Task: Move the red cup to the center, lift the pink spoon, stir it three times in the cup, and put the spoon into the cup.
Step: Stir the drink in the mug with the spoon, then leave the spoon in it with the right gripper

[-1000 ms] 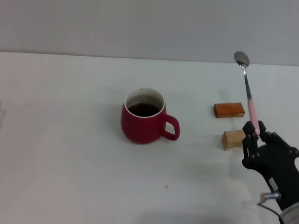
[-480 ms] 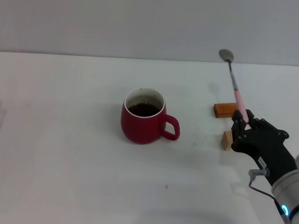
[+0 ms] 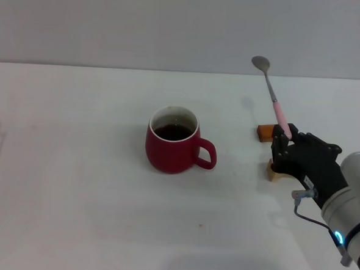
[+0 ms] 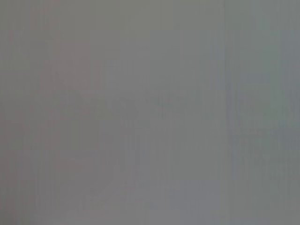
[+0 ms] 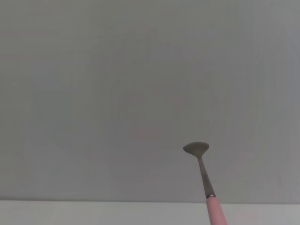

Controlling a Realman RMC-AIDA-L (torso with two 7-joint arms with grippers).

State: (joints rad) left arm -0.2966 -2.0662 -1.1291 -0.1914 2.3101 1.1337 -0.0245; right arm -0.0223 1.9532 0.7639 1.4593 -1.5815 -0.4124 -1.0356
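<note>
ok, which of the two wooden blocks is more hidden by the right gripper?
The tan block, nearer the robot: the right gripper holding the pink spoon covers most of it. The orange block behind shows more.

Red cup (image 3: 173, 141) with dark liquid mid-table, handle rightward; pink spoon (image 3: 272, 99) aloft to its right, bowl upward.

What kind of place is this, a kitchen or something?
More likely a robot test bench than a kitchen: a bare white table against a blank wall, holding only a red cup and two wooden blocks, while the right gripper holds a pink spoon.
</note>
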